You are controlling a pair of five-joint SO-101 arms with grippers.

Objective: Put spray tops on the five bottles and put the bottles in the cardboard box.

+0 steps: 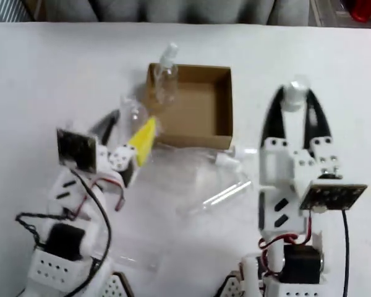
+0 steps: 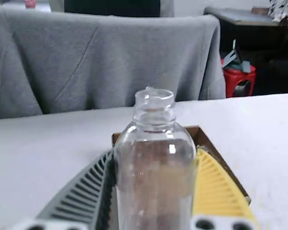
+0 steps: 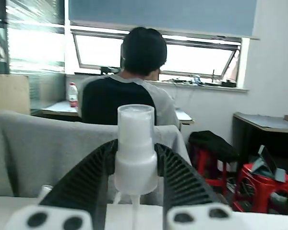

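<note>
Bottle (image 2: 154, 172), clear, uncapped, upright, clamped in left gripper (image 1: 135, 120) just beside left wall of cardboard box (image 1: 201, 108). Right gripper (image 1: 295, 94) clamped on spray top (image 3: 135, 148), right of box, apart from it. Second bottle (image 1: 164, 79), top fitted, at box far left corner; inside or outside unclear. Loose spray tops (image 1: 230, 159) and clear bottle (image 1: 216, 197) lie on table (image 1: 49, 74) between arms, before box.

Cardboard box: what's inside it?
A capped bottle stands in the far left corner of the cardboard box; the remaining floor is bare. Its base hides the floor beneath.
</note>
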